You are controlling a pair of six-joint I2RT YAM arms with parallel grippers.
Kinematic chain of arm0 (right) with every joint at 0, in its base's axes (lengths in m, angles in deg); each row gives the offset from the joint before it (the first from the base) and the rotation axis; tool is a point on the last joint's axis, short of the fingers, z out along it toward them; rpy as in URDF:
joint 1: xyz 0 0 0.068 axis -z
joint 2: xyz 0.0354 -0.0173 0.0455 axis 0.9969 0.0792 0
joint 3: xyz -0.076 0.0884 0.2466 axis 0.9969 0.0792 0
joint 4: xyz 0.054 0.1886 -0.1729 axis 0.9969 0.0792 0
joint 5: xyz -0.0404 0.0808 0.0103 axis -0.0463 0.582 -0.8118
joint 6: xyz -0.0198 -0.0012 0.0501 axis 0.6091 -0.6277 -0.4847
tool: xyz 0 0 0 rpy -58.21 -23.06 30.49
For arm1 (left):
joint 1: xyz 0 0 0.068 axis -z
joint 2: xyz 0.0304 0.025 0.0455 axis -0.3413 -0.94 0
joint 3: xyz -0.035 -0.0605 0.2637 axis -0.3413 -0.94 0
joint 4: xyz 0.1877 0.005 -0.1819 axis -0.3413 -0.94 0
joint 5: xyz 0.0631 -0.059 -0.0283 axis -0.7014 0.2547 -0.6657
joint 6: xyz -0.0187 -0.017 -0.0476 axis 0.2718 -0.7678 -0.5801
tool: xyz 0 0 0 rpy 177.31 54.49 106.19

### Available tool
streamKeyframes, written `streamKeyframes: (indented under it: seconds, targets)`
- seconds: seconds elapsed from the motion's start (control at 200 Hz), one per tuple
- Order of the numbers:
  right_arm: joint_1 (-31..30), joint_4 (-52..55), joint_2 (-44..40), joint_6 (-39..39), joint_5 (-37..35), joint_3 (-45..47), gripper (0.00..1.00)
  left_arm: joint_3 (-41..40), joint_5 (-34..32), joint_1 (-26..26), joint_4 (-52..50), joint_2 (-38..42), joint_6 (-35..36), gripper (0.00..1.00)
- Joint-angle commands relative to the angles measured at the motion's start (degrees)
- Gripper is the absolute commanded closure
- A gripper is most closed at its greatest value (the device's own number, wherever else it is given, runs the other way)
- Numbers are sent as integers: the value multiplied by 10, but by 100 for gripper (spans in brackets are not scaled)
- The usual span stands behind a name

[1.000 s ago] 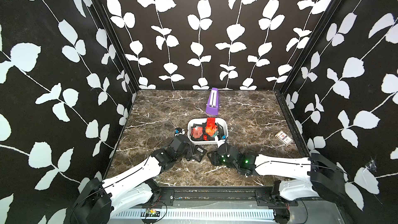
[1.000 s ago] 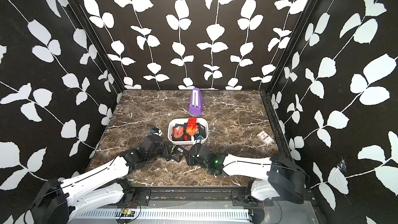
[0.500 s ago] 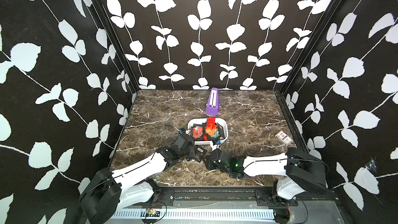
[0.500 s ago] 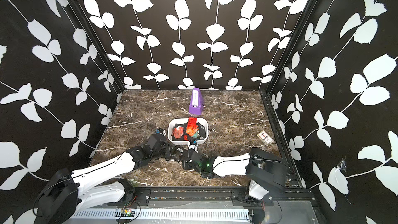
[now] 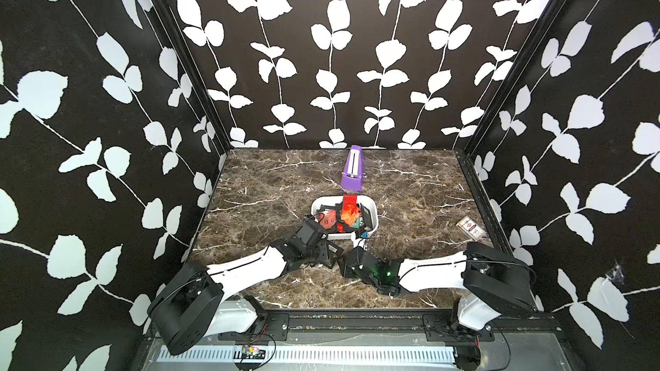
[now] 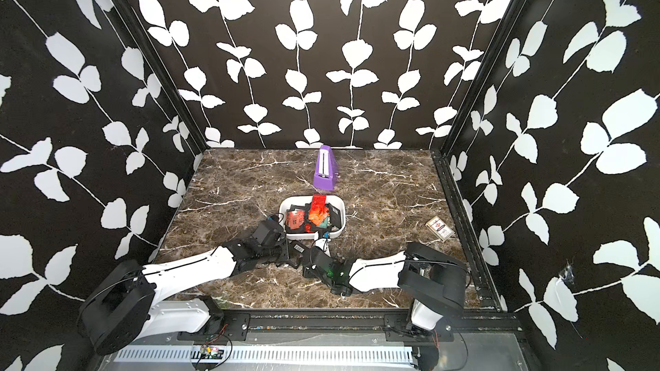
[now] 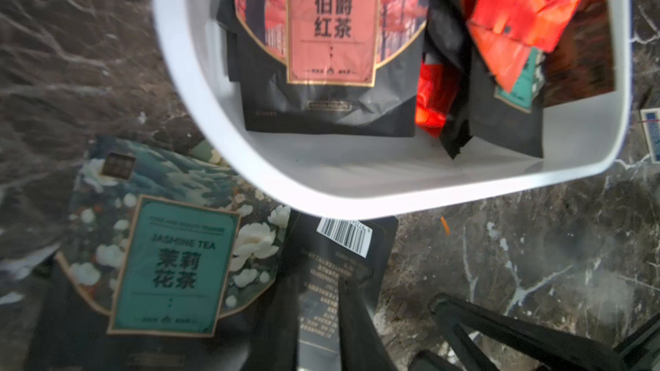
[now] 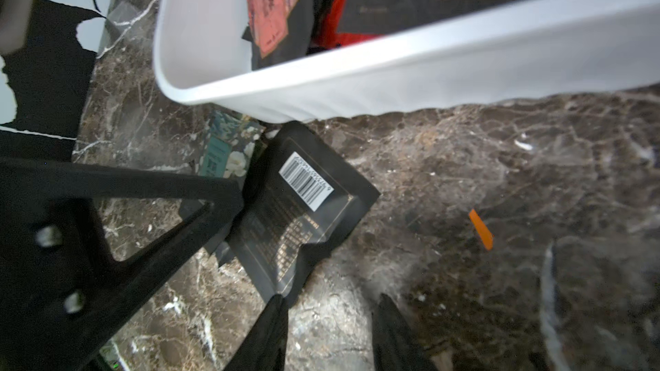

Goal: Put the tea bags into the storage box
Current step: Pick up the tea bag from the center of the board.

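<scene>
Left fingers (image 7: 360, 337): closing on the black barcode tea bag (image 7: 344, 239) beside the storage box (image 7: 357, 201).
Right fingers (image 8: 396, 344): apart, empty.

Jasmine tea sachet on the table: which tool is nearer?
Left. The left tool is right beside the jasmine sachet, at the adjoining barcode sachet; the right tool is beyond that barcode sachet.

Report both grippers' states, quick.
Left gripper: closing on the barcode sachet.
Right gripper: open, holding nothing.
</scene>
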Motion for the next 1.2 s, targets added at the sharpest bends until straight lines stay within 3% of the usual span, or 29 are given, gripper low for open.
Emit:
streamKeyframes:
  seconds: [0.0,0.64,1.195]
  targets:
    - [-5,-18,23,-37,-1,-30,60,7,8,-3,15,-7,-1,87]
    - [-15,-42,94,-163,-21,-50,60,-61,13,-2,36,-22,-34,98]
    - [-15,-34,122,-160,-40,-79,69,-73,17,-1,35,-12,-36,100]
